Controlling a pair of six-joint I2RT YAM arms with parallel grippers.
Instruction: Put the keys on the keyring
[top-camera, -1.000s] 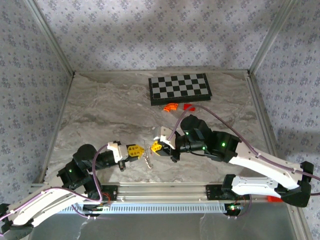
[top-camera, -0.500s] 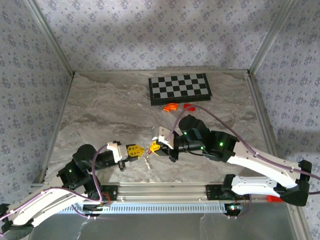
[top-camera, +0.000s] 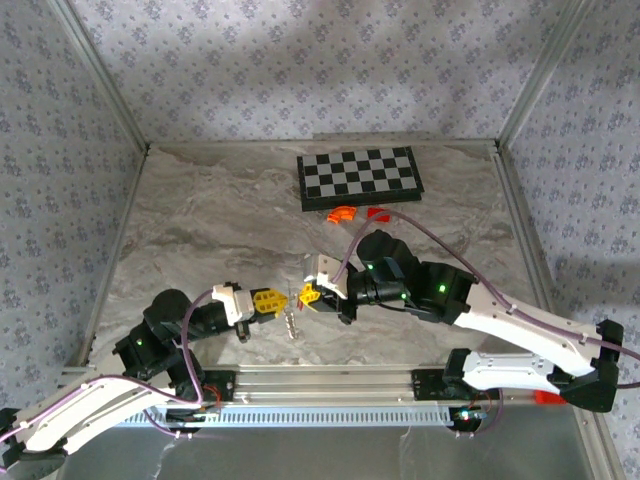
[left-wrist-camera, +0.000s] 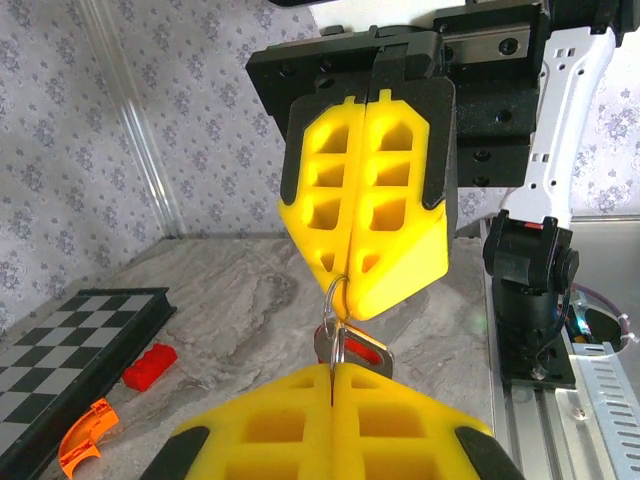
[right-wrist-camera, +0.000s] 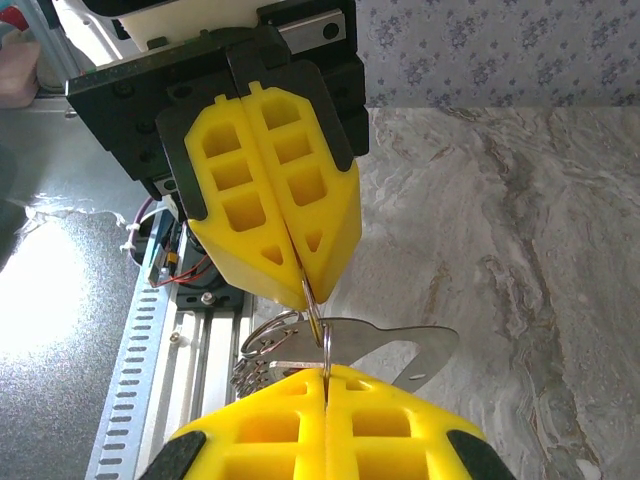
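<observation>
Keys (top-camera: 292, 322) dangle between two end effectors near the middle of the counter's (top-camera: 200, 230) near edge in the top view, their long axis running toward that edge. The left end effector (top-camera: 274, 300) and right end effector (top-camera: 306, 296) meet tip to tip, both closed. Left wrist view: both yellow finger pairs pinch the thin keyring (left-wrist-camera: 337, 340), which stands upright and edge-on, keys (left-wrist-camera: 362, 350) just below. Right wrist view: both clamp the keyring (right-wrist-camera: 316, 315); one flat silvery key points right, with possibly a second coiled ring at its left.

Chessboard (top-camera: 360, 178) at back of table (top-camera: 200, 230), keyring (top-camera: 292, 319) near front edge between left pincer (top-camera: 281, 300) and right pincer (top-camera: 303, 296)
</observation>
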